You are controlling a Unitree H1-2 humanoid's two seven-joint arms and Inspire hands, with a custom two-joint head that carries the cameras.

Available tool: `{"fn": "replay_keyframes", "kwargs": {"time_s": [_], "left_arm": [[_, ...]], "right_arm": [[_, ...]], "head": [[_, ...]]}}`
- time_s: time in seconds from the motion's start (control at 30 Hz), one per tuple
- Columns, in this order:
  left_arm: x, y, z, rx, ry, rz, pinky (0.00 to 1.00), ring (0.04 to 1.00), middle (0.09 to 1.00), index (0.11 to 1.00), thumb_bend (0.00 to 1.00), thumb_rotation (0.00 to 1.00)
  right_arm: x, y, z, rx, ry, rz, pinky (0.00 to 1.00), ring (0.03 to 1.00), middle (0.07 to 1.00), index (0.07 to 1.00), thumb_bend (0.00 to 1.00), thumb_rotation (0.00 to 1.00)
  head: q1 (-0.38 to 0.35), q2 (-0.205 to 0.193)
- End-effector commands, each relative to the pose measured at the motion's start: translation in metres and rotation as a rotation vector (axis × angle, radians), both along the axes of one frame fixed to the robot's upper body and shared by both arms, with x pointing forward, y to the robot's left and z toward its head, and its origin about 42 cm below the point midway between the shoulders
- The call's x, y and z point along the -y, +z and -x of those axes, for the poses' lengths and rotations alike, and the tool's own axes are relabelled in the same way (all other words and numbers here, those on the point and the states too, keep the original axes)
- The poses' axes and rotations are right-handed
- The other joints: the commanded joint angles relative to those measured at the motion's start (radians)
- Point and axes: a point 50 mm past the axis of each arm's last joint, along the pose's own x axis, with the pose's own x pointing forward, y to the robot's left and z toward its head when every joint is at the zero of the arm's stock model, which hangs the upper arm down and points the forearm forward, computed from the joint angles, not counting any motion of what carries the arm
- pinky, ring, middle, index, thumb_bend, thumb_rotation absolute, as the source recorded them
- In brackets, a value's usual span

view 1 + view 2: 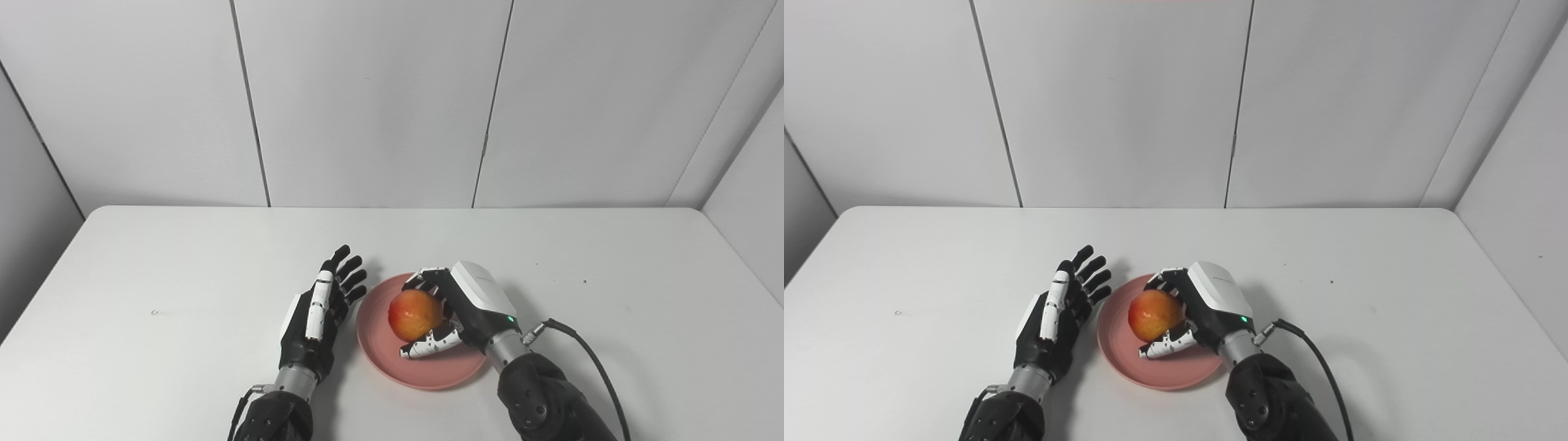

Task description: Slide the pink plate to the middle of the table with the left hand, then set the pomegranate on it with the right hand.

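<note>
Left eye view: the round pink plate (422, 364) sits mid-table — sliding looks done. The right hand (456, 312) cups the red-orange pomegranate (415, 314) over it, not yet released.

Right eye view: the left hand (1059, 312) waits beside the rim — fingers spread, empty.

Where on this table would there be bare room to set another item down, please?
The white table is bare along its far strip by the wall panels, across its left part beyond the left robot hand, and on its right part beyond the black cable. It is crowded near the front centre: the round pink plate, the red-orange pomegranate and the right robot hand gripping it.
</note>
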Motion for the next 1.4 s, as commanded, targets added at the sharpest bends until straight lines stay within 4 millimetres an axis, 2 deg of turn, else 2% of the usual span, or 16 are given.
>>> {"fn": "replay_keyframes", "kwargs": {"time_s": [0.0,0.07,0.13,0.17,0.2,0.23,0.33,0.43,0.83,1.37], "left_arm": [[0.0027,-0.0001,-0.0001,-0.027,0.001,-0.004,0.87,0.890,0.905,0.902,0.45,1.00],[0.0026,0.0002,-0.0001,-0.026,0.002,-0.005,0.87,0.889,0.905,0.902,0.45,1.00],[0.0025,0.0003,0.0000,-0.024,0.001,-0.007,0.87,0.889,0.905,0.904,0.45,1.00],[0.0024,0.0003,0.0000,-0.023,0.001,-0.008,0.87,0.889,0.905,0.905,0.45,1.00],[0.0025,0.0003,0.0000,-0.023,0.001,-0.008,0.87,0.888,0.904,0.904,0.45,1.00],[0.0025,0.0003,-0.0001,-0.023,0.001,-0.008,0.87,0.888,0.904,0.904,0.45,1.00],[0.0028,0.0007,-0.0002,-0.026,0.005,0.003,0.87,0.885,0.901,0.902,0.45,1.00],[0.0029,0.0012,-0.0001,-0.029,0.005,0.001,0.86,0.884,0.899,0.901,0.46,1.00],[0.0021,0.0025,0.0004,-0.029,0.005,0.004,0.87,0.885,0.901,0.903,0.45,1.00],[0.0017,0.0024,0.0002,-0.030,0.006,0.002,0.87,0.882,0.901,0.905,0.45,1.00]], "right_arm": [[-0.0015,0.0177,-0.0034,0.098,0.017,-0.017,0.37,0.455,0.547,0.491,0.51,0.13],[-0.0007,0.0170,-0.0030,0.100,0.013,-0.011,0.37,0.458,0.549,0.491,0.51,0.13],[0.0006,0.0160,-0.0026,0.101,0.008,0.007,0.47,0.560,0.630,0.494,0.52,0.14],[0.0012,0.0156,-0.0024,0.101,0.007,0.014,0.48,0.567,0.635,0.494,0.52,0.14],[0.0014,0.0155,-0.0024,0.100,0.007,0.018,0.51,0.599,0.662,0.582,0.63,0.16],[0.0016,0.0154,-0.0023,0.100,0.007,0.019,0.53,0.619,0.679,0.637,0.69,0.17],[0.0033,0.0151,-0.0013,0.103,0.016,0.028,0.61,0.689,0.733,0.718,0.78,0.22],[0.0046,0.0147,-0.0007,0.101,0.026,0.036,0.66,0.736,0.773,0.768,0.83,0.27],[0.0036,0.0158,0.0012,0.070,0.045,0.047,0.73,0.811,0.854,0.856,0.90,0.33],[0.0071,0.0238,0.0057,0.066,0.081,0.056,0.76,0.839,0.871,0.876,0.95,0.38]], "head": [[0.001,-0.001],[0.001,0.002],[0.001,0.003],[0.001,0.003],[0.001,0.003],[0.001,0.003],[0.001,0.006],[0.001,0.006],[0.000,0.013],[-0.003,0.011]]}}
